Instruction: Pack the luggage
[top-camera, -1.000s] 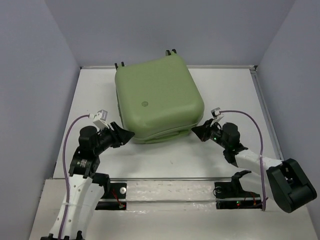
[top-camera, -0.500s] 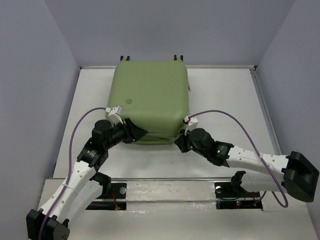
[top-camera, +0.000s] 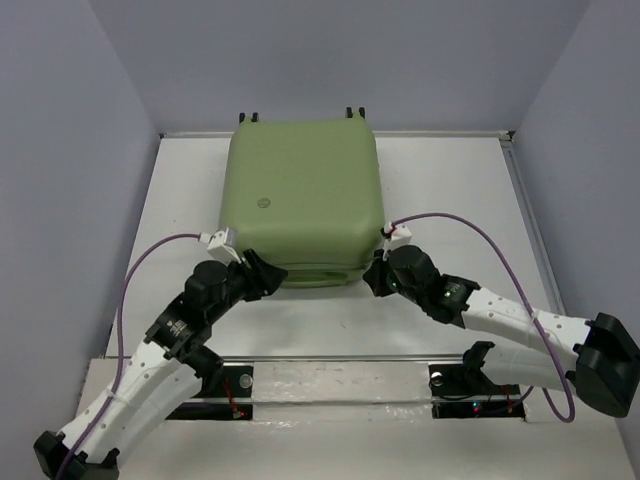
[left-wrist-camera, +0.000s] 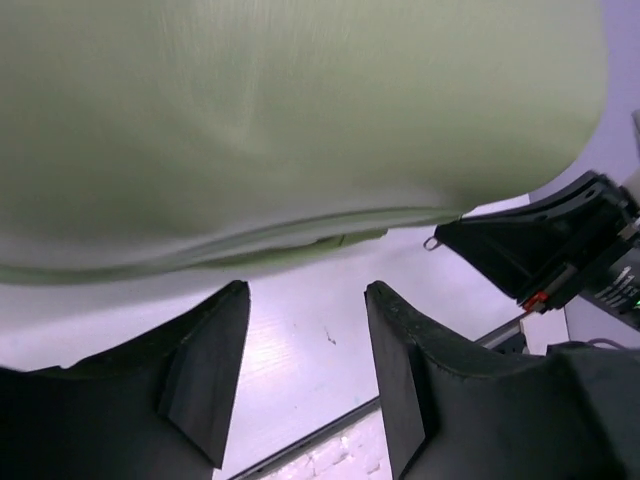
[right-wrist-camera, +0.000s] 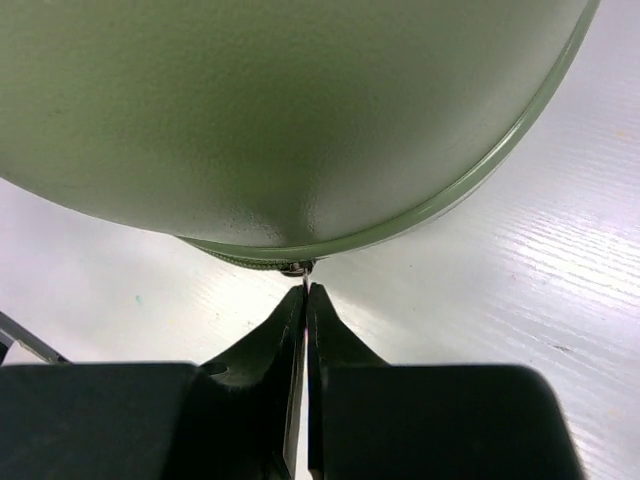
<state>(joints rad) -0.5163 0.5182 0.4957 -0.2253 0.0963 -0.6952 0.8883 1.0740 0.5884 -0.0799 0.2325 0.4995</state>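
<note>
The light-green luggage (top-camera: 303, 200) lies flat and closed on the white table, its round emblem (top-camera: 265, 202) facing up and its wheels at the far edge. My right gripper (top-camera: 372, 278) is at the near right corner, shut on the metal zipper pull (right-wrist-camera: 303, 283), which comes off the zipper slider (right-wrist-camera: 295, 268) on the seam. My left gripper (top-camera: 272, 272) is open and empty at the near left corner, just under the shell's lower edge (left-wrist-camera: 300, 235). In the left wrist view the right gripper (left-wrist-camera: 540, 240) shows beyond the shell.
The white table (top-camera: 320, 315) is walled by grey panels at left, right and back. A metal rail (top-camera: 340, 358) with the arm bases runs along the near edge. Purple cables (top-camera: 470, 235) loop from both wrists.
The luggage has been squared up. My right gripper has moved a little left, still at the right corner. My left arm has drawn back slightly.
</note>
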